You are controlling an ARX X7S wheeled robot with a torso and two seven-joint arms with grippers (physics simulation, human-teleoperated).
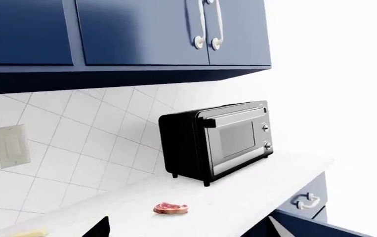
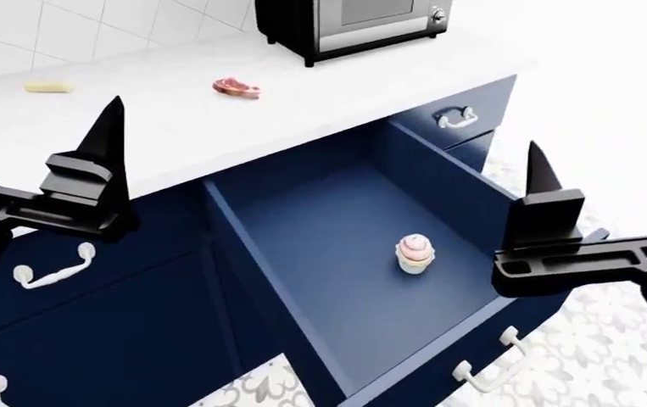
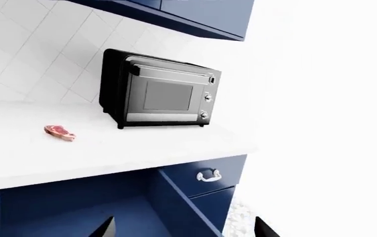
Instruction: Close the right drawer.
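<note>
The right drawer is pulled far out from under the white counter, showing its navy-blue box interior. Its flat front is at the near end, with a white bar handle. A pink-frosted cupcake stands inside. My left gripper is open and empty, above the counter's left part. My right gripper is open and empty, just right of the drawer's right wall and above it. The drawer's interior also shows in the right wrist view, between my open fingertips.
A black toaster oven stands at the back of the counter. A raw steak and a pale yellow item lie on it. A small shut drawer is at the far right and another shut drawer at the left. Navy upper cabinets hang above.
</note>
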